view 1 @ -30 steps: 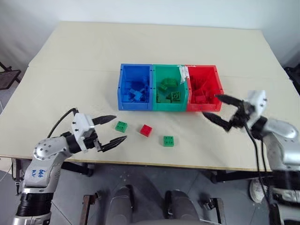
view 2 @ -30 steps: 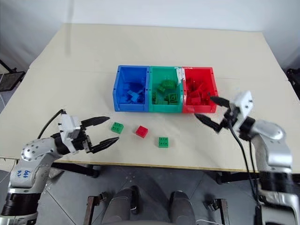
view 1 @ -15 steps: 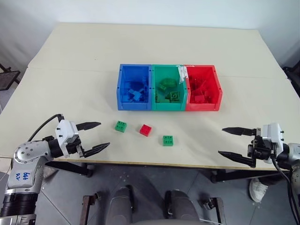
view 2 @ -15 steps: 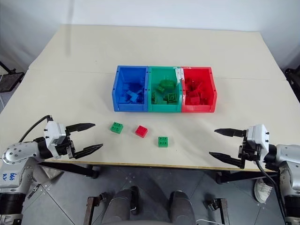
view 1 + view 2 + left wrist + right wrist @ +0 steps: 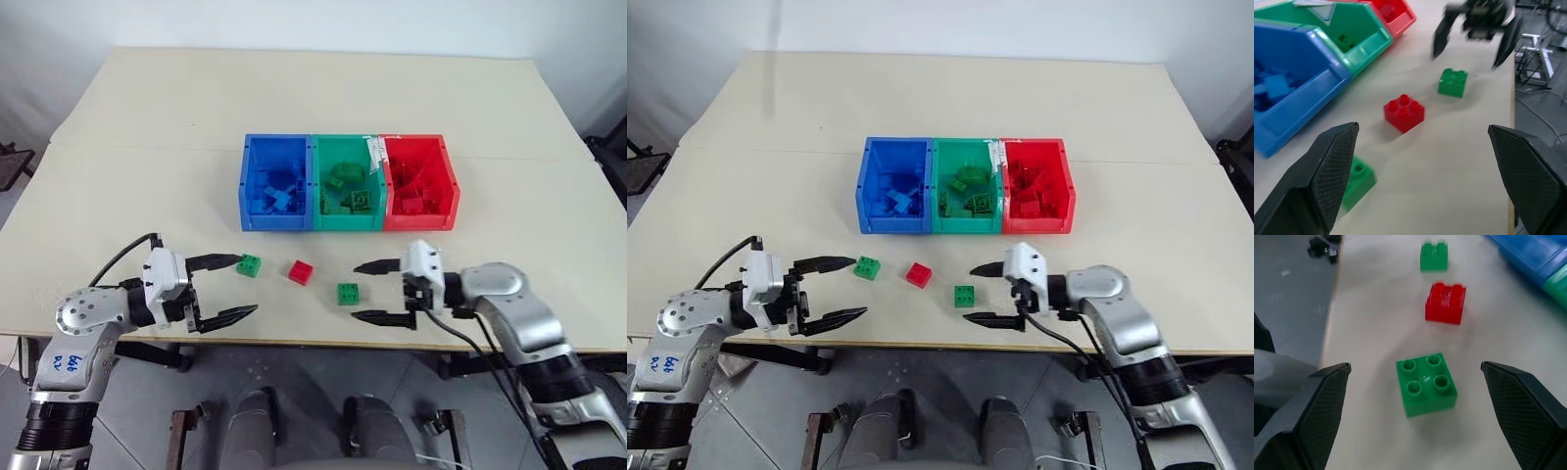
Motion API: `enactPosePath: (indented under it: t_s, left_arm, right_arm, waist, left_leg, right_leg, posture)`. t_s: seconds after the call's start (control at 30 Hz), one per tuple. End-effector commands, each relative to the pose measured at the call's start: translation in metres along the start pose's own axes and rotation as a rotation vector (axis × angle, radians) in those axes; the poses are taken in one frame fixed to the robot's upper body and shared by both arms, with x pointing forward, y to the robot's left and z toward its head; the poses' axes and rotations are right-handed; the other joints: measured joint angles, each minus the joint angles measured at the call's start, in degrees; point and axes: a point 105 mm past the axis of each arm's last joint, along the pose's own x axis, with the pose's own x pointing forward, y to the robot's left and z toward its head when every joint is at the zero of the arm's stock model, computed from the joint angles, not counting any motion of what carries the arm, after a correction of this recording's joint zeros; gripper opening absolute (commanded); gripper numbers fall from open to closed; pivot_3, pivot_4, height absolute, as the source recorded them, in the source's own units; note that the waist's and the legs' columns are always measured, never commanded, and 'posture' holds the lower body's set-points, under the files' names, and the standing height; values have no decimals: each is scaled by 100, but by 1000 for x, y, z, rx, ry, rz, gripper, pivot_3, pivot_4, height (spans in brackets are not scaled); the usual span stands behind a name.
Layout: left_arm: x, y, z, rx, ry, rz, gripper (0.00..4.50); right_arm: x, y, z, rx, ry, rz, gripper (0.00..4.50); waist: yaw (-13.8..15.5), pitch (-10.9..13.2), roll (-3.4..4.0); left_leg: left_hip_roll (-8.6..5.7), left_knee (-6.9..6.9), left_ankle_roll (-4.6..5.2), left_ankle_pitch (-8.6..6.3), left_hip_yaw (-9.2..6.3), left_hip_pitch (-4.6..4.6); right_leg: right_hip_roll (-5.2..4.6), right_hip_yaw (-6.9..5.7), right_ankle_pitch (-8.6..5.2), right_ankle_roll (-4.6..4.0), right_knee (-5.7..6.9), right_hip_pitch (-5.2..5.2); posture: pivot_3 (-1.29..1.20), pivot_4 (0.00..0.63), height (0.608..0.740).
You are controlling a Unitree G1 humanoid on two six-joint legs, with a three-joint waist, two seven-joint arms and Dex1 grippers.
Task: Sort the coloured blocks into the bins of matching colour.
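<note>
Swinging in from the red bin side, my right gripper [image 5: 382, 291] now faces the near green block [image 5: 350, 293], jaws apart and empty. From the left: my left gripper [image 5: 231, 286], also spread, green block [image 5: 251, 264], red block [image 5: 302, 272], near green block, all loose on the table [image 5: 147, 176] before the bins [image 5: 347, 183]. Next I'd judge: straddle that studded green square and pinch.

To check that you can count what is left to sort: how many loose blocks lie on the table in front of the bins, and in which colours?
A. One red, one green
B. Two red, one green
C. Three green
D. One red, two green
D: on the table lie a green block near the left end effector, a red block in the middle, and a second green block by the right end effector.
</note>
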Motion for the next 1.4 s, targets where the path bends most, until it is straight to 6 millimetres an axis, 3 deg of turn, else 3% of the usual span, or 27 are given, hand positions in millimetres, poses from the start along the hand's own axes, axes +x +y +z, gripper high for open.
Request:
enactPosePath:
  t_s: [0.03, 0.27, 0.37, 0.47, 0.53, 0.6, 0.67, 0.83, 0.97, 1.1, 1.13, 1.4]
  left_arm:
    - [4, -6, 9, 16, -32, -12, 4500]
    - [5, -6, 10, 14, -38, 12, 4500]
    - [4, -6, 10, 10, -43, 29, 4500]
    - [3, -5, 9, 4, -48, 46, 4500]
    - [4, -4, 9, 0, -52, 57, 4500]
    - [4, -4, 8, -1, -53, 61, 4500]
    - [4, -4, 8, -1, -52, 61, 4500]
    - [5, -1, 7, -3, -50, 65, 4500]
    - [6, 0, 7, -1, -53, 70, 4500]
    - [3, 1, 5, -6, -44, 78, 4500]
    - [2, 1, 5, -8, -41, 82, 4500]
    - [-23, 13, -7, -43, 16, 130, 4500]
  right_arm:
    - [12, -2, 1, -29, 4, 8, 3817]
    - [17, -3, 7, -56, -25, 17, 1494]
    - [11, -15, 23, -54, -67, -39, 1494]
    - [3, -42, 50, -78, -138, -165, 1494]
    - [-2, -68, 70, -88, -190, -292, 1494]
    - [-10, -105, 85, -52, -220, -504, 1494]
    - [-13, -125, 95, -32, -256, -620, 1494]
    - [-5, -140, 104, -40, -281, -702, 1494]
    - [-3, -137, 108, -45, -305, -686, 2887]
    - [-15, -124, 115, -101, -346, -624, 4251]
    - [-19, -116, 111, -113, -337, -580, 4414]
    - [-70, -44, 64, -205, -285, -254, 4414]
  waist:
    - [-7, 0, 0]
    - [-6, 0, 0]
    - [-9, 0, 0]
    - [-32, 0, 0]
    - [-45, 0, 0]
    - [-50, 0, 0]
    - [-47, 0, 1]
    - [-17, 0, 0]
    - [-29, 0, 1]
    - [-29, 0, 1]
    - [-22, 0, 1]
    - [-1, 0, -1]
  left_leg:
    - [0, 0, 0, 0, 0, -1]
    - [0, 1, 1, 0, 1, 0]
    - [0, 0, 1, -1, 0, 0]
    - [1, 0, 1, 0, 0, 0]
    - [4, 0, 0, 0, 2, 3]
    - [8, -1, -3, 1, 1, 4]
    - [9, -2, -20, 10, 1, 2]
    - [8, -3, -24, 3, 9, -3]
    - [9, -3, -23, 2, 19, -5]
    - [13, -3, -23, 2, 23, -4]
    - [14, -3, -23, 2, 23, -4]
    - [13, 0, -8, -13, 31, -3]
  right_leg:
    - [0, 0, 0, 0, 0, -1]
    - [1, 0, 0, 0, 2, -1]
    - [1, 0, 0, 0, 2, -1]
    - [1, 1, 0, 0, 4, -3]
    - [4, 3, 0, 0, 8, -5]
    - [7, 3, 0, -1, 10, -6]
    - [6, 2, 0, -1, 10, -9]
    - [4, -1, 0, 0, 6, -10]
    - [4, -1, 0, 1, 7, -17]
    - [5, -1, 0, 1, 7, -19]
    - [5, -1, 0, 1, 7, -19]
    - [4, -3, 0, 3, -8, -10]
  posture:
    - [0, 150, 740]
    - [0, 150, 740]
    - [0, 150, 740]
    - [0, 150, 740]
    - [0, 150, 740]
    - [0, 150, 740]
    - [0, 150, 740]
    - [0, 150, 740]
    - [0, 150, 740]
    - [0, 150, 740]
    - [0, 150, 740]
    - [0, 150, 740]
